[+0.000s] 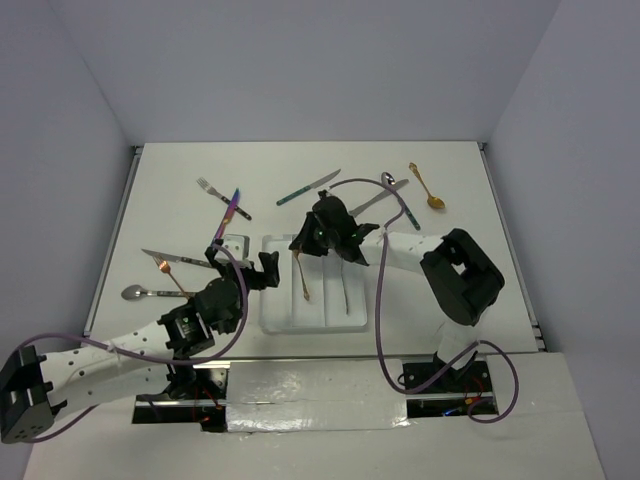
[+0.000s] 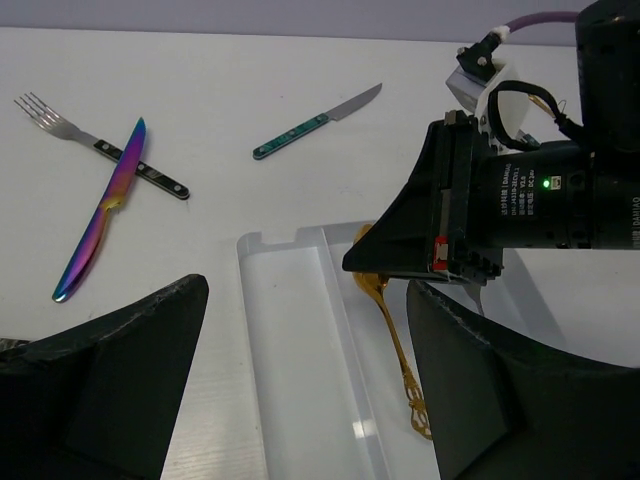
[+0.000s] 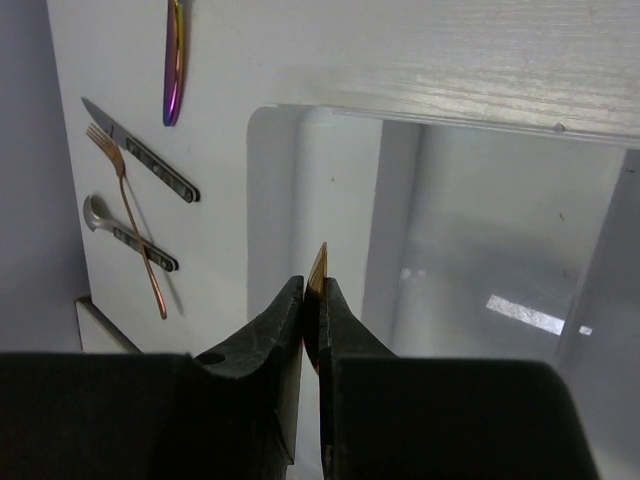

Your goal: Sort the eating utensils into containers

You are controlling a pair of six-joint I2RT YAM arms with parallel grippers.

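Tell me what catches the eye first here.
The right claw, shut on a gold utensil, holds it slanting over the white tray in the centre of the top view. The left claw gapes open at the tray's left edge. Further left, an iridescent knife lies crossed over a fork.
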